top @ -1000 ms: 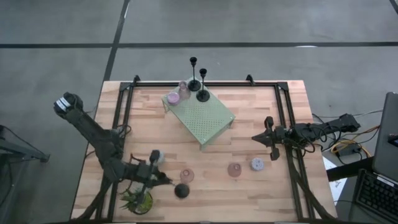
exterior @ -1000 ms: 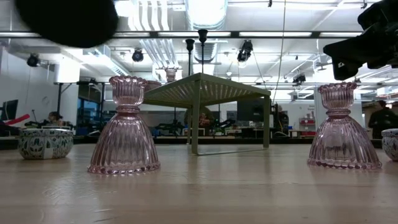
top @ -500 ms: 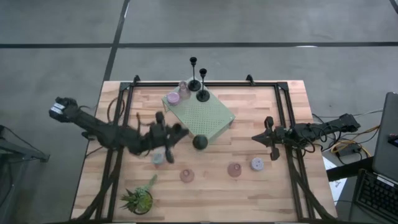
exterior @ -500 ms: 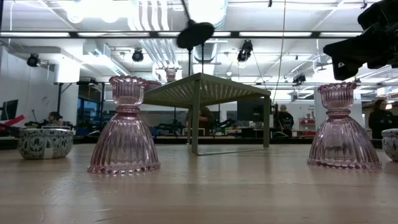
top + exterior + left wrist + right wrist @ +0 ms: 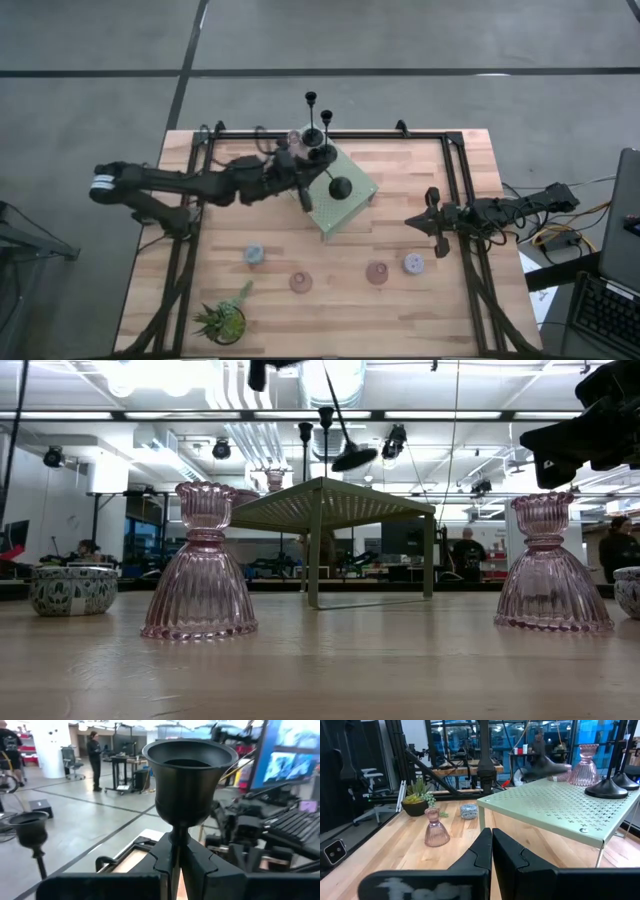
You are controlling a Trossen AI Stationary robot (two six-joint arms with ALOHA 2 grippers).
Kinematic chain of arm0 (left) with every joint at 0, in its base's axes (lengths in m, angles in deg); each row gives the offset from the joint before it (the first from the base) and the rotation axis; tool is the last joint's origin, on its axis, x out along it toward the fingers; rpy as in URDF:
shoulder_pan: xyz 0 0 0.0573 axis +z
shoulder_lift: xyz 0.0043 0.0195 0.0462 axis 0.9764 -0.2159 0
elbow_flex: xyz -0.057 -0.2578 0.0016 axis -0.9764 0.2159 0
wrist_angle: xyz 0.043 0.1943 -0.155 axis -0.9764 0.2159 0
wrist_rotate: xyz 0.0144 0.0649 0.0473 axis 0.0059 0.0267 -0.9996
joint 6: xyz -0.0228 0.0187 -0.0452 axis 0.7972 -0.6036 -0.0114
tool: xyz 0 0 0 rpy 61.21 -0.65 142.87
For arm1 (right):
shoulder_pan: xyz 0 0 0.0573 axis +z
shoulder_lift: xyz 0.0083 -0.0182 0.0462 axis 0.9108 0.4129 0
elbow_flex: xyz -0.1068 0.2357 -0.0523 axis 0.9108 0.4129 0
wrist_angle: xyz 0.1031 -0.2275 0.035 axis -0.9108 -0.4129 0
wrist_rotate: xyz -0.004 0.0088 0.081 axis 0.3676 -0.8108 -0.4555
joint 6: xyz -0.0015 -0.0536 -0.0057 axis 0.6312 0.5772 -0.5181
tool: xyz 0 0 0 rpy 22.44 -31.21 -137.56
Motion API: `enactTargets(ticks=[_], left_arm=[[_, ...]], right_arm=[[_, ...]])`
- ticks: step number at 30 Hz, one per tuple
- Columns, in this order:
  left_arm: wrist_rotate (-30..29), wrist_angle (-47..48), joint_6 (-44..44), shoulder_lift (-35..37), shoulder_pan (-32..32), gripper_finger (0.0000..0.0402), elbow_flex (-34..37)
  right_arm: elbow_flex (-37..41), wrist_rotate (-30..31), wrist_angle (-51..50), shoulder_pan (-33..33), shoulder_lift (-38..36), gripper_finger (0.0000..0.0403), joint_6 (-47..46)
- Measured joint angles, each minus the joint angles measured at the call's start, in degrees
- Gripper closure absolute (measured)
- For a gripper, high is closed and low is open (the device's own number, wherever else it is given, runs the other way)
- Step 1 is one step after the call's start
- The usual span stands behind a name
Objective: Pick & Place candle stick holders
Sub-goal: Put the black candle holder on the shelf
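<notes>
My left claw [image 5: 175, 865] is clamped on the thin stem of a black candle stick holder [image 5: 190, 775], carried tilted, its round base [image 5: 340, 186] hanging above the green perforated stand [image 5: 345, 200] — I judge so it can be set beside the two black holders [image 5: 326, 152] already standing there. My right claw [image 5: 491, 851] waits pinched shut and empty near the desk's right edge. On the wooden desk [image 5: 420, 310] remain two pink holders [image 5: 377, 272], two pale cups [image 5: 254, 255] and a potted plant [image 5: 222, 320]. Beyond lies an open workshop floor.

The high view looks straight down on the pale wooden table [image 5: 400, 310]; the low view sits at tabletop level; both show the green perforated metal stand [image 5: 345, 205] [image 5: 330, 500].
</notes>
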Motion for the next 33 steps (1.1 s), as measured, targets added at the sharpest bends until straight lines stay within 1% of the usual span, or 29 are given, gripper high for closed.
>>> enactTargets(ticks=[5, 8, 15, 24, 33], left_arm=[[0.0, 1.2, -1.7, -6.5, 2.2, 0.0376, -5.5], [0.0, 3.5, -1.5, -9.6, 3.6, 0.0376, -9.0], [-0.2, 8.3, -0.6, -13.7, 6.9, 0.0376, -14.8], [-0.2, 11.8, 1.8, -13.8, 9.2, 0.0376, -15.4], [0.0, 12.6, 1.8, -14.2, 9.4, 0.0372, -15.2]], right_arm=[[0.0, 0.0, 0.0, 0.0, 0.0, 0.0394, -0.2], [0.0, 0.0, 0.0, 0.0, 0.0, 0.0394, 0.0], [0.0, 0.0, 0.0, 0.0, 0.0, 0.0394, 0.0], [0.0, 0.0, 0.0, 0.0, 0.0, 0.0394, -0.3], [0.0, 0.0, 0.0, 0.0, 0.0, 0.0394, -0.2]])
